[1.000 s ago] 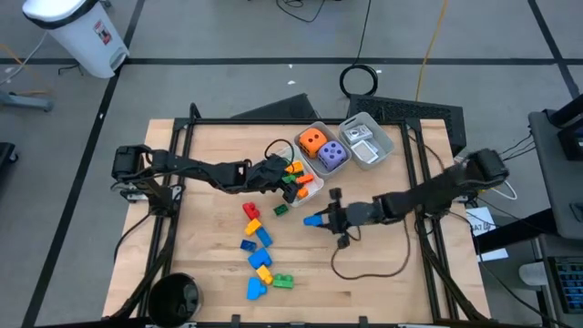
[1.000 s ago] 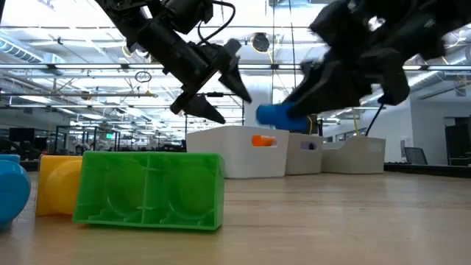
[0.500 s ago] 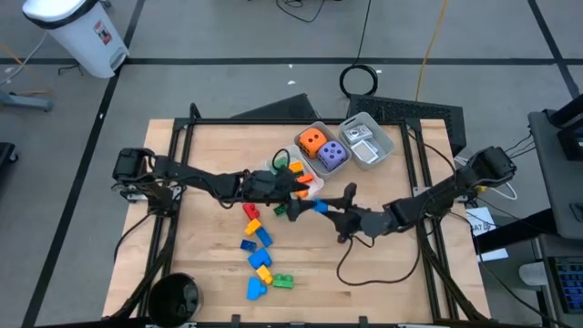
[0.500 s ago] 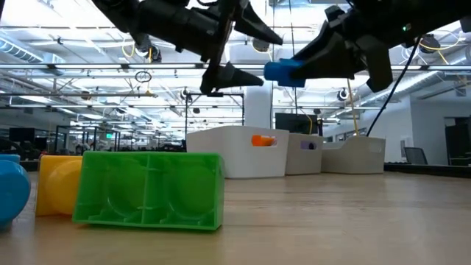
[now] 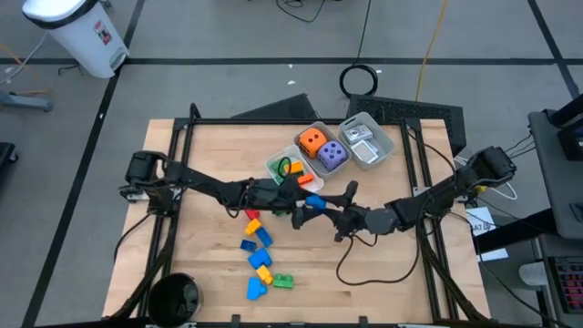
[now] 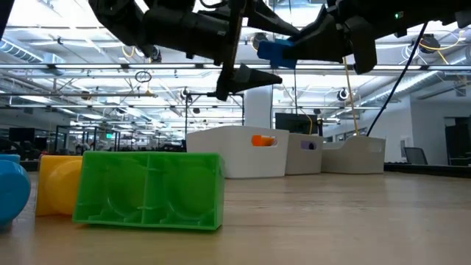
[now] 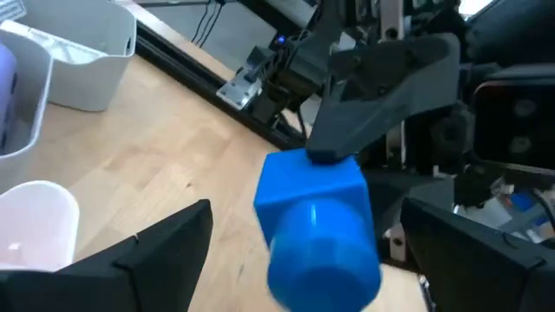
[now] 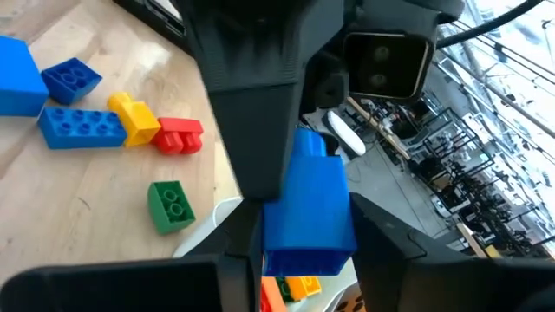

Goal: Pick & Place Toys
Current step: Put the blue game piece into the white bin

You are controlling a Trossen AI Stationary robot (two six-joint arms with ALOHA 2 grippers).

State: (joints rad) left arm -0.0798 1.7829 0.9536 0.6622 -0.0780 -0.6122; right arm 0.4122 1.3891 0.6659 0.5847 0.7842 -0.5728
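A blue brick (image 5: 313, 201) hangs above the middle of the table, with my right gripper (image 5: 322, 207) shut on it. My left gripper (image 5: 297, 204) reaches in level from the table's left. It is open, one finger (image 7: 152, 251) on each side of the brick (image 7: 316, 217), without touching it. Several loose bricks, among them a red one (image 5: 251, 211) and a green one (image 5: 283, 281), lie flat on the table nearer the front. An orange die (image 5: 312, 141) and a purple die (image 5: 332, 156) sit in trays at the back. My right gripper pinches the blue brick's two opposite sides (image 8: 305, 208) between its two fingers. The fingers come in about level from the table's right. The brick is lifted clear of the table, its round end (image 7: 323, 260) toward my left gripper.
A white tray (image 5: 276, 167) with several small bricks stands just beyond the grippers. A clear tray (image 5: 367, 141) with cards is at the back right. A cable (image 5: 364, 273) loops on the table under the right arm. In the low view a green brick (image 6: 151, 188) fills the foreground.
My right gripper has risen with the blue brick, rolled, and edged toward the far edge. My left gripper has left the white tray, tipped up from slanting down to about level, and gone toward the table's right until its open fingers flank the brick.
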